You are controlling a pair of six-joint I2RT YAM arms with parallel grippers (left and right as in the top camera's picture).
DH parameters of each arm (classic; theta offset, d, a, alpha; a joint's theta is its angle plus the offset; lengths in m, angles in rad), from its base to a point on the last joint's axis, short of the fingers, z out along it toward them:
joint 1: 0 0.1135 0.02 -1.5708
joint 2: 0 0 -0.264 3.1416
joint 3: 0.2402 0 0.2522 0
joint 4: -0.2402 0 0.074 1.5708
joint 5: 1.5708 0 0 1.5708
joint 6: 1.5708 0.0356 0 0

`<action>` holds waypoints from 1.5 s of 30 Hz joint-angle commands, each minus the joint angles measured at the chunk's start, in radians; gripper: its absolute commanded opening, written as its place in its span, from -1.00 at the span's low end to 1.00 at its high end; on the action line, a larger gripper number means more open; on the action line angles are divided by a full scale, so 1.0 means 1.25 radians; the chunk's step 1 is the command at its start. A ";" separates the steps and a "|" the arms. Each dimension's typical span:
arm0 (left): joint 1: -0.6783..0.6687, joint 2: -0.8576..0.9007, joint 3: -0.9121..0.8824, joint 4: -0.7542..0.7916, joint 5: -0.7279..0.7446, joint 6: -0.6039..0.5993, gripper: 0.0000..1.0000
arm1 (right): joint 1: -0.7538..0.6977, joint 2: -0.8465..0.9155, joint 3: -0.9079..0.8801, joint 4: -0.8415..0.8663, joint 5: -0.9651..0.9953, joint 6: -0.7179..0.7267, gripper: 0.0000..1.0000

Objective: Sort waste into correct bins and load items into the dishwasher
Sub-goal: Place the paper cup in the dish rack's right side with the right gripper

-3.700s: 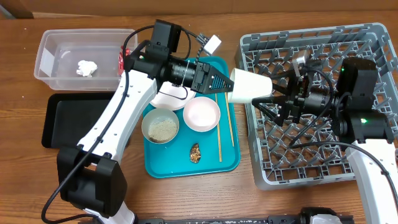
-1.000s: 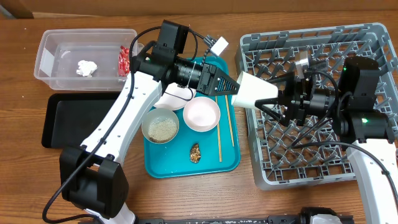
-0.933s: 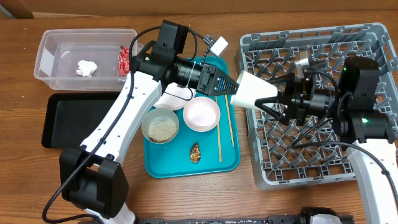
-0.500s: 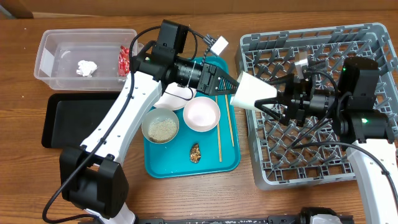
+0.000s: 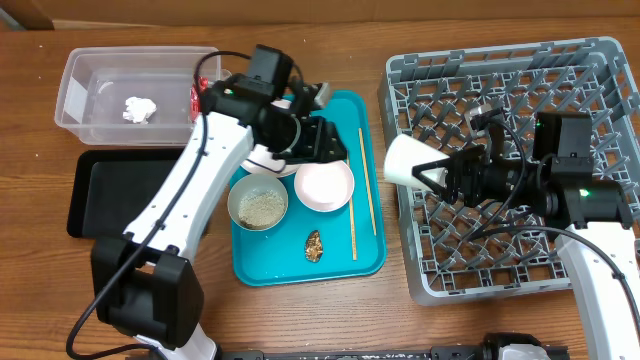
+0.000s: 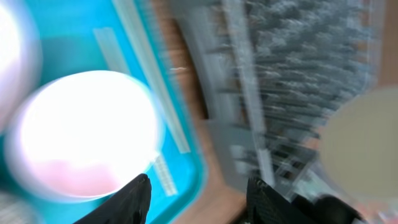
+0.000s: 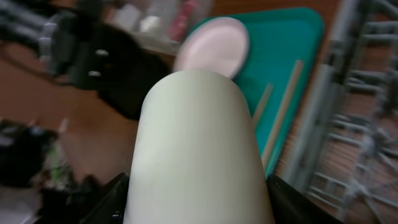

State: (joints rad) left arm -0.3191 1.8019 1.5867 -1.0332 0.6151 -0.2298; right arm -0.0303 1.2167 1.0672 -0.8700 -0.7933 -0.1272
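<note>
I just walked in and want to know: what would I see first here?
The white cup, held sideways by the right gripper at the left edge of the grey rack. Then the bright teal tray in the middle, with bowls and chopsticks on it, and the left gripper open above it.

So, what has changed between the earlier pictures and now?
The left hand let go of the tall white cup and drew back over the teal plastic tray. The right hand alone holds it at the grey lattice rack's left edge. The pale pink bowl and wooden chopsticks stayed put.
</note>
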 commanded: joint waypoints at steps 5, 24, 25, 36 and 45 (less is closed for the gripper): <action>0.117 -0.043 0.011 -0.116 -0.332 -0.018 0.01 | -0.024 -0.007 0.073 -0.078 0.465 0.148 -0.48; 0.197 -0.091 0.010 -0.167 -0.457 -0.035 0.09 | -0.463 0.122 0.225 -0.297 0.655 0.294 -0.49; 0.197 -0.091 0.010 -0.168 -0.457 -0.035 0.09 | -0.473 0.142 0.225 -0.306 0.655 0.294 -0.49; 0.197 -0.091 0.010 -0.169 -0.457 -0.035 0.11 | -0.486 0.286 0.224 -0.334 0.655 0.294 0.56; 0.197 -0.091 0.010 -0.168 -0.453 -0.038 0.17 | -0.486 0.287 0.225 -0.332 0.585 0.294 1.00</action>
State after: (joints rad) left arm -0.0704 1.7061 1.5867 -1.2419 0.0551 -0.2607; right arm -0.6350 1.5803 1.3300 -1.2877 -0.0055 0.2356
